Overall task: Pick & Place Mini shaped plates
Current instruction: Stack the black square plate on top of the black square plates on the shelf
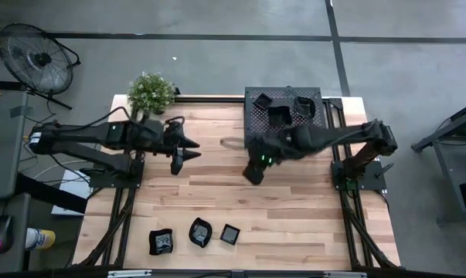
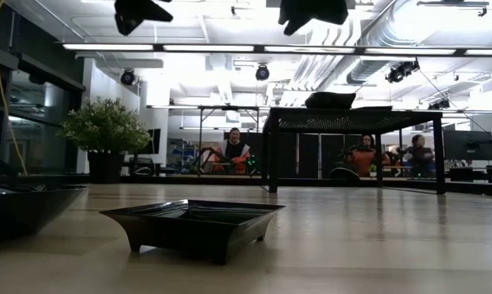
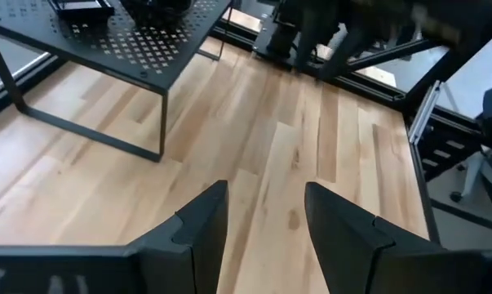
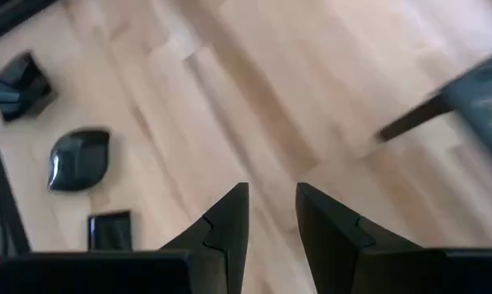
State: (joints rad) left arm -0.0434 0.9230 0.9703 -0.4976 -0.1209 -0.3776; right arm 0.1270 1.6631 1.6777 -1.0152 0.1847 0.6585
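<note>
Three mini shaped plates lie in a row at the near edge of the pale, wood-planked bench (image 1: 294, 224): a wavy-rimmed plate (image 1: 161, 242), a rounded plate (image 1: 200, 232) and a small square plate (image 1: 230, 234), all black and glossy. More dark plates (image 1: 279, 108) sit on top of the black perforated metal rack (image 1: 256, 123) at the far side of the bench; their shapes are hard to make out there.

The right gripper (image 1: 253, 174) hangs above bare wood just in front of the rack, well apart from the three plates in the row. Its fingers (image 4: 229, 224) are spread a little with nothing between them, and its wrist view shows the three plates off to one side.

The left gripper (image 1: 188, 149) moves above the bench on the left, beside a potted green plant (image 1: 151, 92); its fingers (image 3: 201, 233) are spread and empty, pointed toward the rack
</note>
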